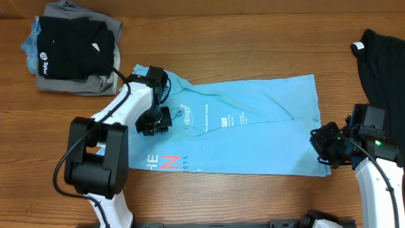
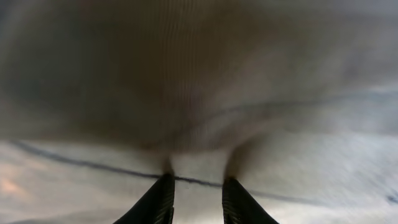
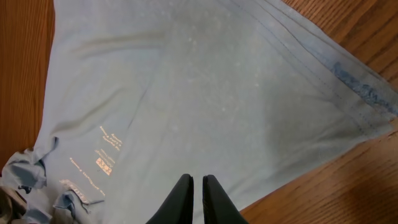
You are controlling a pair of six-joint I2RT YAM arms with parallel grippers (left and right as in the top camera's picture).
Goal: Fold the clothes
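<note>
The light blue T-shirt [image 1: 253, 126] lies spread across the middle of the table, with small chest print and coral-red and white lettering near its lower left edge. My left gripper [image 1: 154, 120] is down on the shirt's left part near the collar. In the left wrist view its fingers [image 2: 196, 180] are apart, with the tips pressed into the cloth. My right gripper [image 1: 321, 145] is at the shirt's lower right corner. In the right wrist view its fingers [image 3: 198, 180] are shut over the shirt [image 3: 205, 93] near the hem, with no cloth seen between them.
A black garment [image 1: 383, 57] with a white tag [image 1: 359, 45] lies at the far right edge. A pile of folded clothes [image 1: 73, 47], black on top of grey and blue, sits at the back left. Bare wooden table [image 1: 253, 196] runs along the front.
</note>
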